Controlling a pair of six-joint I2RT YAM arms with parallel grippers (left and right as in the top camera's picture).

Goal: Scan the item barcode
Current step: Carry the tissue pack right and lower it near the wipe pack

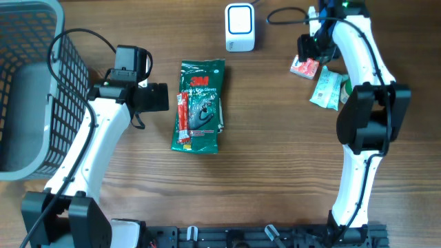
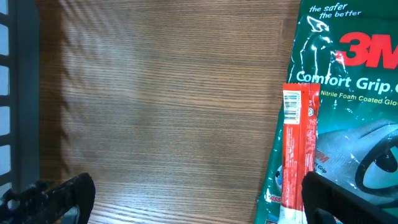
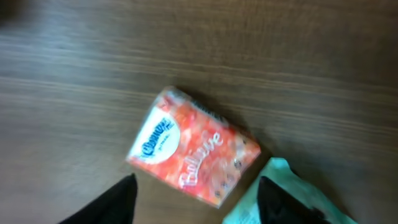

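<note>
Wooden table (image 1: 275,138): right hand (image 3: 198,185), fingers apart, hovers over the orange Kleenex tissue pack (image 3: 186,149) lying near the white box-shaped scanner (image 1: 240,27); left hand (image 1: 164,97) spread, empty. Probable step: pickup. Next, lower and close across the pack.

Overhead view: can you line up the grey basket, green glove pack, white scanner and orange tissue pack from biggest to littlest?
1. grey basket, even cut off by the picture's edge
2. green glove pack
3. white scanner
4. orange tissue pack, though the right tool hides part of it
</note>
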